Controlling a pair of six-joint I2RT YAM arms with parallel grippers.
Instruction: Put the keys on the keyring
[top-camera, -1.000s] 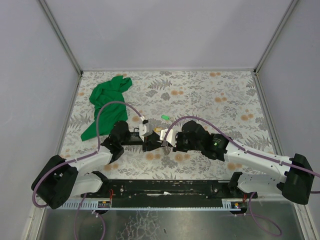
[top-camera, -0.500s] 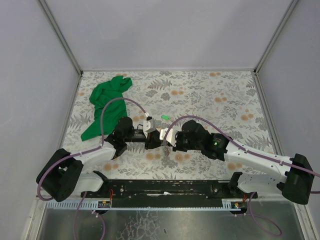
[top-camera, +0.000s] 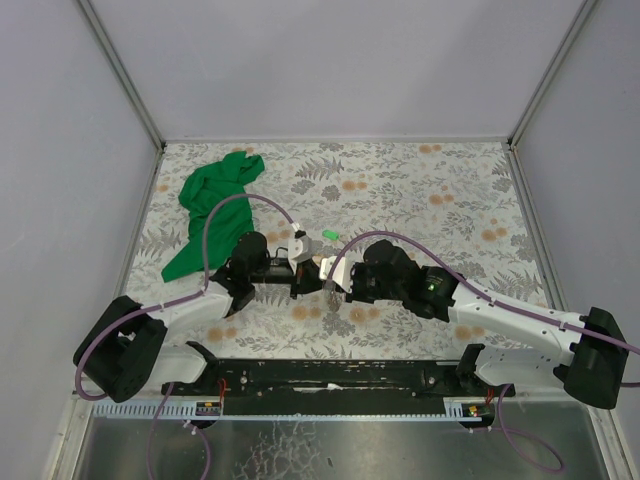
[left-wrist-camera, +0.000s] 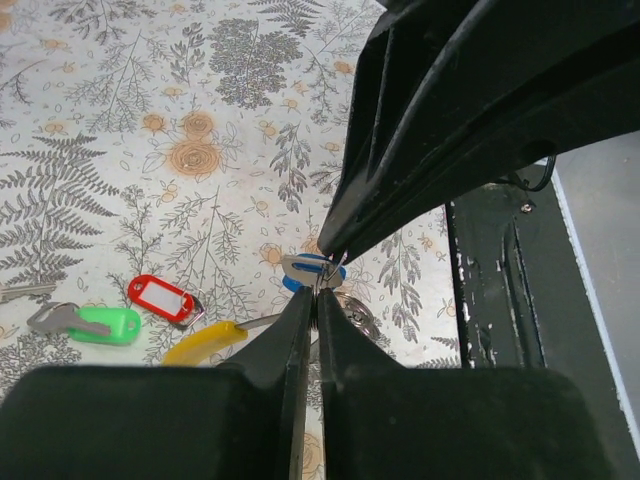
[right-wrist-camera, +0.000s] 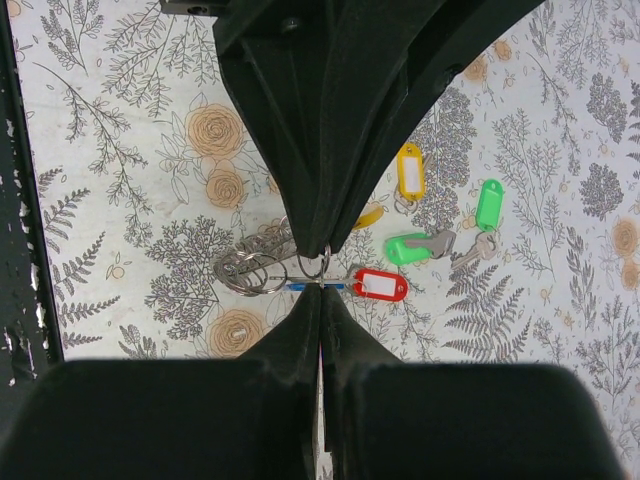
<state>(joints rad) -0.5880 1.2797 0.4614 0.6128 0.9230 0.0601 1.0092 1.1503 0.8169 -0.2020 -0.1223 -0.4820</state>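
Note:
My left gripper (top-camera: 306, 272) and right gripper (top-camera: 334, 282) meet tip to tip well above the table's middle front. In the right wrist view my left gripper's fingertips (right-wrist-camera: 322, 247) are shut on a thin wire ring, the keyring (right-wrist-camera: 312, 266). My right gripper (right-wrist-camera: 322, 292) is shut right under it on the blue-tag key (right-wrist-camera: 304, 286), seen edge-on. The left wrist view shows the blue tag (left-wrist-camera: 308, 270) just past my shut left gripper (left-wrist-camera: 316, 296). Loose keys lie on the table: red tag (right-wrist-camera: 381, 285), green tags (right-wrist-camera: 408, 247) (right-wrist-camera: 489, 203), yellow tag (right-wrist-camera: 410, 170).
A bunch of spare metal rings (right-wrist-camera: 250, 268) lies on the table under the grippers. A green cloth (top-camera: 215, 200) lies at the back left. One green tag (top-camera: 328, 235) shows behind the grippers. The black base rail (top-camera: 340, 375) runs along the near edge.
My left gripper has moved only slightly, closing onto the right gripper's tip. The right arm has barely moved.

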